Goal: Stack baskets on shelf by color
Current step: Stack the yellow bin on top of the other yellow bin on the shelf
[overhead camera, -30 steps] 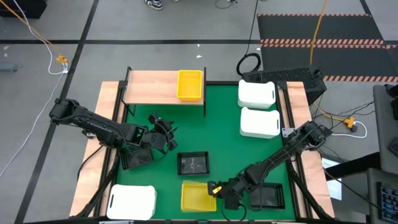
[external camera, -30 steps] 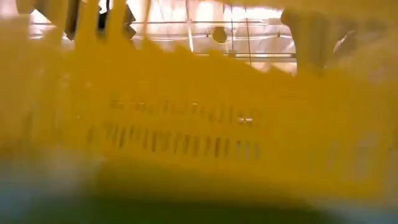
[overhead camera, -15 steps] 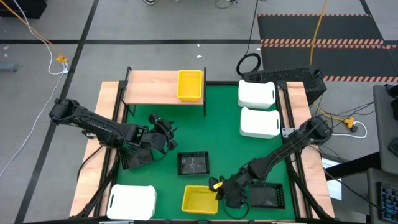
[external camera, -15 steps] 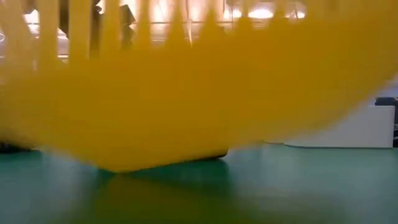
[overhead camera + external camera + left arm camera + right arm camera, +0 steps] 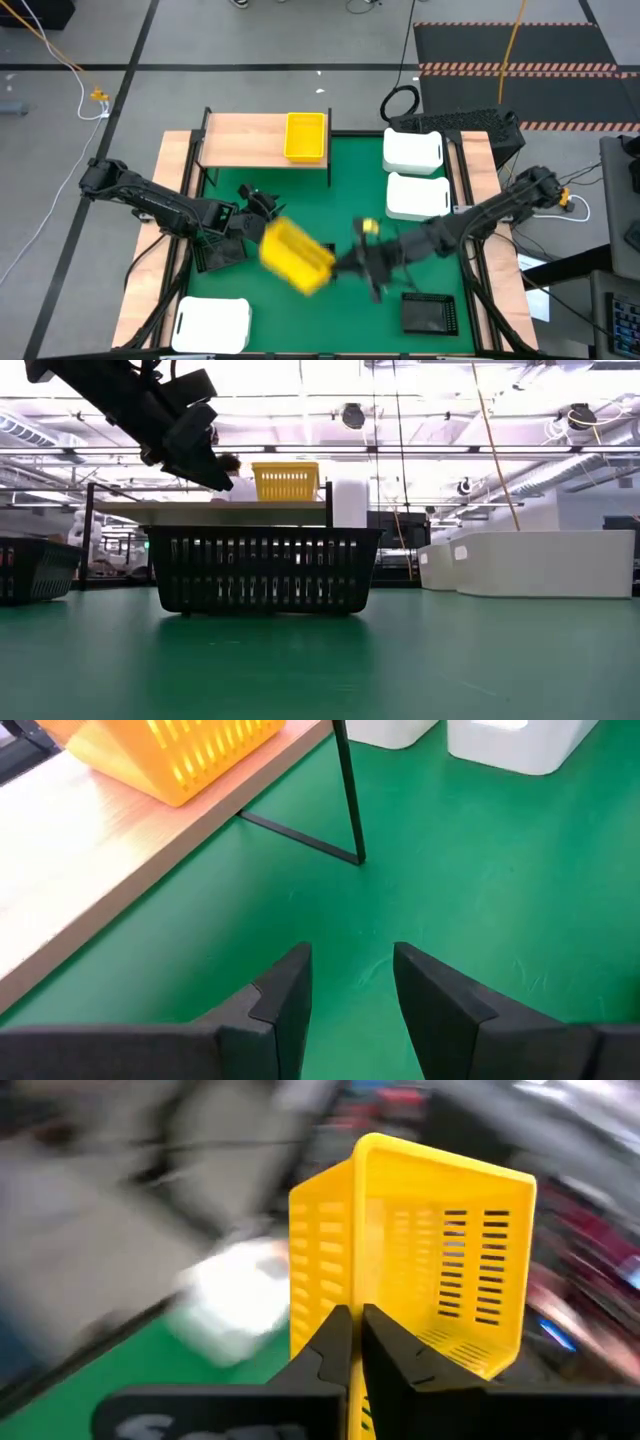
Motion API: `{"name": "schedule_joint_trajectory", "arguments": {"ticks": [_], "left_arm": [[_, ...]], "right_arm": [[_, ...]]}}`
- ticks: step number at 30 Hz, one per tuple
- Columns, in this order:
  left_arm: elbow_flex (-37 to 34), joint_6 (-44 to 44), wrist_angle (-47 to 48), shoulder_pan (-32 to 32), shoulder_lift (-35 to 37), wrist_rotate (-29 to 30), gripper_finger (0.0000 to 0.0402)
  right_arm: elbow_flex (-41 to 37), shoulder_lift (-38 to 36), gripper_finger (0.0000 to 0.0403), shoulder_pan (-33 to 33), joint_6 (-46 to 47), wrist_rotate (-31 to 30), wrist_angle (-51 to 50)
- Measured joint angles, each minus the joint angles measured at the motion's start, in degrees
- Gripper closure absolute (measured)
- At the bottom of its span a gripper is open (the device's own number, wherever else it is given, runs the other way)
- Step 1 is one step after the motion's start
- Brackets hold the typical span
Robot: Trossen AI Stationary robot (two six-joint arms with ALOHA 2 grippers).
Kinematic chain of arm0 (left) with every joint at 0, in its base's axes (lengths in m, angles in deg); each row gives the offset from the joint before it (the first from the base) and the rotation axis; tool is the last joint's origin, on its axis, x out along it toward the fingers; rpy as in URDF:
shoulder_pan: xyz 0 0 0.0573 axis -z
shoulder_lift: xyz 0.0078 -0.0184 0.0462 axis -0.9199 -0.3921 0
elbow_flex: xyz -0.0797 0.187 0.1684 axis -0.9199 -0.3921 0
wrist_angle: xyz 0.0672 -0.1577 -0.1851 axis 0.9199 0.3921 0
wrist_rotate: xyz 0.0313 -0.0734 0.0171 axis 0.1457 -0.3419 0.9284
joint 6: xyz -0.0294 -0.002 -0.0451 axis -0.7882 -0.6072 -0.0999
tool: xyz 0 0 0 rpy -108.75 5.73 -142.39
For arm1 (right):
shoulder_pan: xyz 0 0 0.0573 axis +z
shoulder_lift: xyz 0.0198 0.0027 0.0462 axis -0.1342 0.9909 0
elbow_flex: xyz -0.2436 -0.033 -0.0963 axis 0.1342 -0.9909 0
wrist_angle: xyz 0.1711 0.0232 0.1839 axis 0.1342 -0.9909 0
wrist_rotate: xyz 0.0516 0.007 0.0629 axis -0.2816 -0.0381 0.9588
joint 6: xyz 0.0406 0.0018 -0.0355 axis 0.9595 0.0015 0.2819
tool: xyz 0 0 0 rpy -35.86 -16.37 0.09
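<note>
Yellow slatted plastic basket (image 5: pixel 295 257) tilted, raised over mid green mat (image 5: pixel 350 200), rim pinched in right gripper (image 5: pixel 352 1342). Second yellow basket (image 5: pixel 305 136) on right end of light-wood shelf (image 5: pixel 245 140). Black slatted basket (image 5: pixel 262 570) on mat below. Left gripper (image 5: pixel 348 990) left of raised basket, fingers spread, holding nothing.

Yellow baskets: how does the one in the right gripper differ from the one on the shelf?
The carried yellow basket hangs tilted above the green mat, clamped by the right gripper; the shelf basket sits flat and upright on the shelf, untouched. Both share the same yellow slotted build.
</note>
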Motion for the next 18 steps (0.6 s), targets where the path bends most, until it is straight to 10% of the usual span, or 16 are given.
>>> {"name": "schedule_joint_trajectory", "arguments": {"ticks": [18], "left_arm": [[0.0,7.0,3.3,-2.6,0.0,1.6,0.0256]], "right_arm": [[39.0,22.1,0.0399,-32.0,2.2,-7.9,-27.5]]}}
